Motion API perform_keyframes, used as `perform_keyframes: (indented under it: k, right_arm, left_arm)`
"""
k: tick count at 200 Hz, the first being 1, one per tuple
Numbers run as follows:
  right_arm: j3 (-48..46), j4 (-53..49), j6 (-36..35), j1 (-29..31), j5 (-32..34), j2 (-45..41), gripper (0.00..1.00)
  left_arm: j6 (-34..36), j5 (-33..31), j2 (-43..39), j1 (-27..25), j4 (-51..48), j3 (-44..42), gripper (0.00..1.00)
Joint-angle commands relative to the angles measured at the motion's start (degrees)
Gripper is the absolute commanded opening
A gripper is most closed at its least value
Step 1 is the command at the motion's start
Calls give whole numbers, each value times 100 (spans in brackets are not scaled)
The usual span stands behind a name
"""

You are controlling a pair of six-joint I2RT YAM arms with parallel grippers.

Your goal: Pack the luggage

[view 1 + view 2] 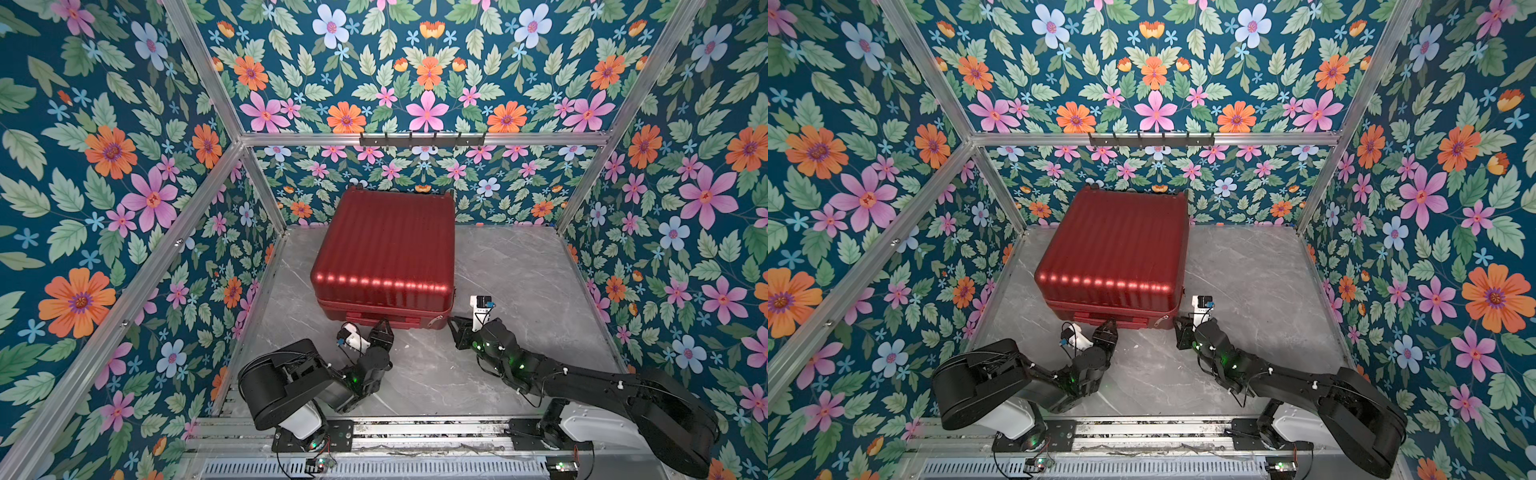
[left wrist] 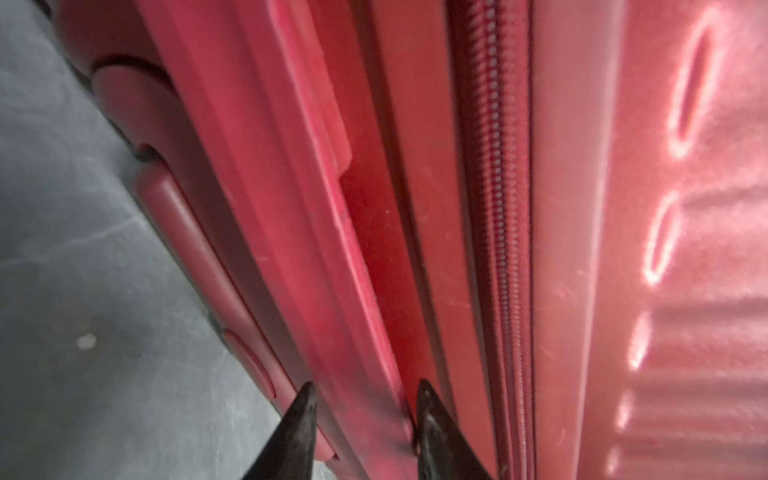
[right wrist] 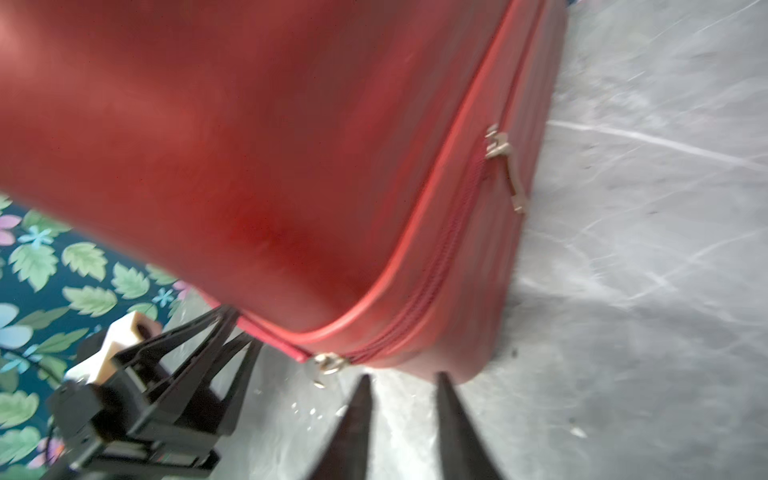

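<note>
While your left gripper straddles the luggage ridge, pinch unclear, and right gripper gapes empty, that shell looks slick, stiff: take the zipper pull.

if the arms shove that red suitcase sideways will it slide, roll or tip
The suitcase lies flat on its broad side, so it probably won't tip or roll. Its ribbed hard shell looks stiff, so it should move as one piece. On the smooth marble-look tabletop it likely slides.
</note>
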Motion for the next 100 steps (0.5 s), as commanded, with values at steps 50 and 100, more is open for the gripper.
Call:
perform_keyframes:
  k: [50,100]
  right_arm:
    - [267,-376,-440,-82,-681,-144,63]
    - [591,-307,-304,492,340,334,64]
  left_arm:
    - [163,-62,-88,8,-442,91,34]
    - [172,-36,-25,9,-442,145,34]
